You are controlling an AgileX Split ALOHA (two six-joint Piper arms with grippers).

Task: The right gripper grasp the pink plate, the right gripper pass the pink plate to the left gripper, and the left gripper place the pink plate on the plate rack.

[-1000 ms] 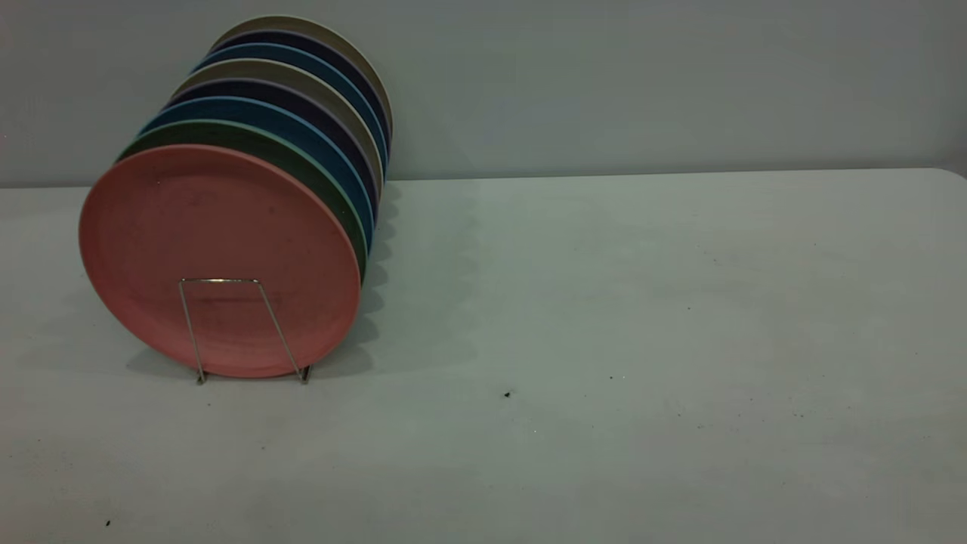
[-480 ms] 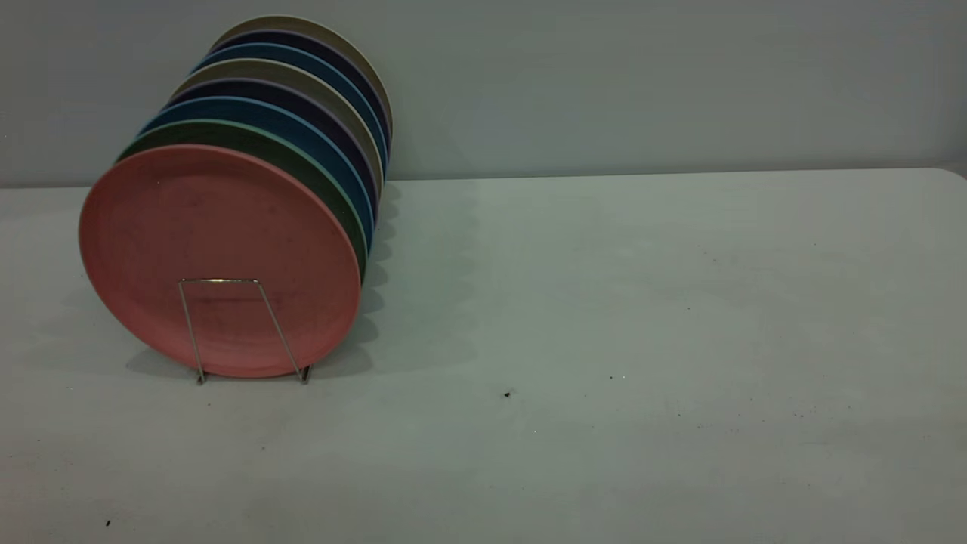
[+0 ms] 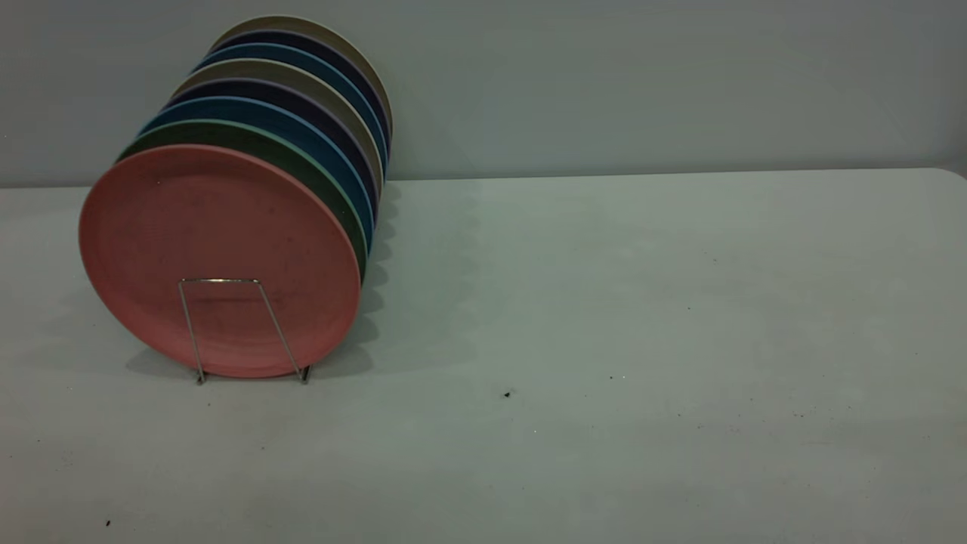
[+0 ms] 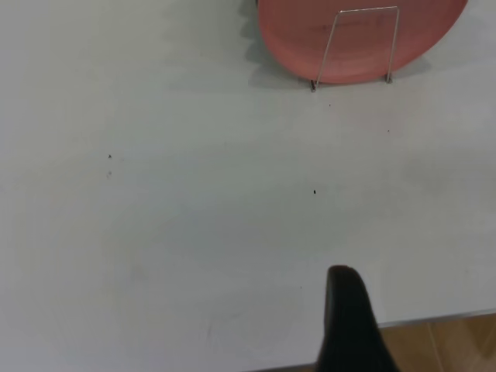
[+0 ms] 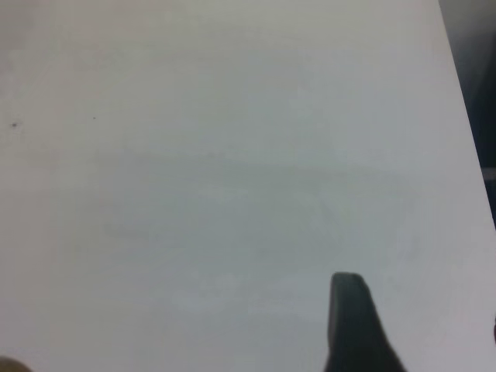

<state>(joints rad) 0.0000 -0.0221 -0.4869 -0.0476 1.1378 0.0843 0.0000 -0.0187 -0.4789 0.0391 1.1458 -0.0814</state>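
Observation:
The pink plate (image 3: 219, 257) stands upright in the front slot of the plate rack (image 3: 219, 280), at the left of the table, behind the rack's front wire loop. Nothing holds it. It also shows in the left wrist view (image 4: 356, 46), with the rack's loop (image 4: 368, 10) in front of it. Neither gripper shows in the exterior view. Only a black part of my left gripper (image 4: 346, 310) shows, near the table's edge and far from the plate. Only a black part of my right gripper (image 5: 350, 318) shows, over bare table.
Behind the pink plate the rack holds several more upright plates: a green one (image 3: 302, 162), then blue, dark purple and beige ones (image 3: 332, 45). A wall runs behind the table. Wooden floor (image 4: 442, 341) shows past the table edge.

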